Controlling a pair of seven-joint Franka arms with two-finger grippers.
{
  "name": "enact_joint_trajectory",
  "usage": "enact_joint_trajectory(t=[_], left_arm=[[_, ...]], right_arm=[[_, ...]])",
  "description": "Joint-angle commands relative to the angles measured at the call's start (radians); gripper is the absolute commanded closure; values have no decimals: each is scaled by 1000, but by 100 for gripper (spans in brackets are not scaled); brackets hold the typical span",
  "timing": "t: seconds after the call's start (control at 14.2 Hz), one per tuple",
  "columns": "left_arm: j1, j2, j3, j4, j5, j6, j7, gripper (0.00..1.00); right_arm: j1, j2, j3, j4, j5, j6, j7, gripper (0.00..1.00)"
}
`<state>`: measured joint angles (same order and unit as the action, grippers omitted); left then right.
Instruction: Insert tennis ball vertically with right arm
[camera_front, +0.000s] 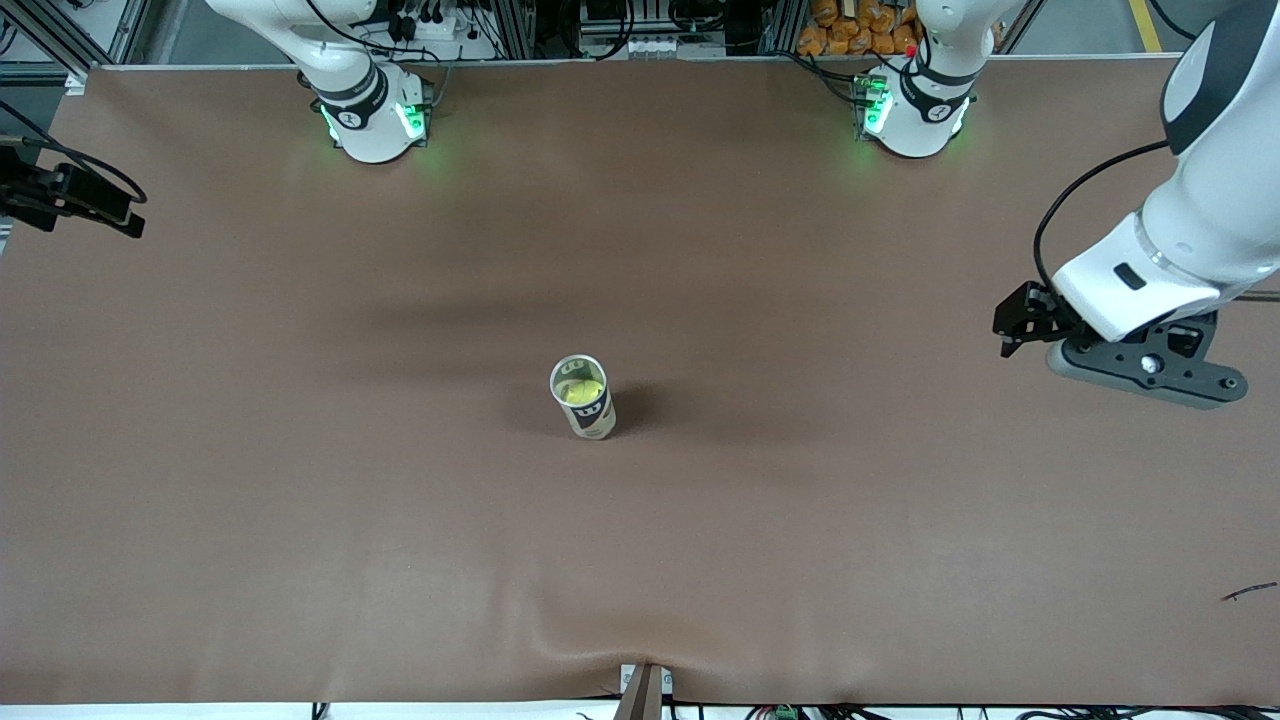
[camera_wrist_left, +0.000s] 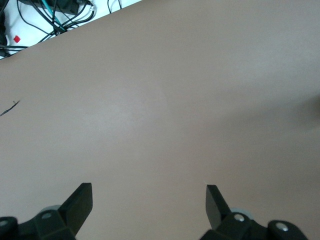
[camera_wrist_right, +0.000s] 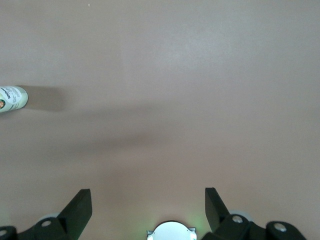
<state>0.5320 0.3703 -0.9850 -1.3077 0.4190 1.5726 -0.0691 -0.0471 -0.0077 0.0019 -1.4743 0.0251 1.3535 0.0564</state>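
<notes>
A tall can (camera_front: 592, 415) stands upright in the middle of the table, its open top up. A yellow tennis ball (camera_front: 578, 392) sits inside it, just below the rim. The can also shows in the right wrist view (camera_wrist_right: 11, 98), at the edge of the picture. My right gripper (camera_wrist_right: 148, 200) is open and empty, high over the bare table near its own base (camera_wrist_right: 171, 231); it shows at the left edge of the front view. My left gripper (camera_front: 1015, 325) waits over the left arm's end of the table, open and empty (camera_wrist_left: 148, 197).
The arm bases stand along the table's back edge: the right arm's (camera_front: 375, 120) and the left arm's (camera_front: 915, 110). My right gripper juts in at the right arm's end. A small dark scrap (camera_front: 1248, 592) lies near the front corner.
</notes>
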Motion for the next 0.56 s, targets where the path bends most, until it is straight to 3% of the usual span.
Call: enact_joint_trajectory(t=[0.0,0.21,0.28,0.49], left_arm=[[16,-66,2,-24,-28,-43,6,0],[-3,-100,12,-22,-31,-43,14,0],[-41,-115,52,-22,-29,-43,15,0],[-220,-206,311,-28,-127,-43,15,0]], right_arm=[[0,-9,6,5,-5,-14,5,0],[0,-9,6,5,-5,-14,5,0],[1,-11,6,5,-5,-14,5,0],[0,-9,6,5,-5,-16,5,0]])
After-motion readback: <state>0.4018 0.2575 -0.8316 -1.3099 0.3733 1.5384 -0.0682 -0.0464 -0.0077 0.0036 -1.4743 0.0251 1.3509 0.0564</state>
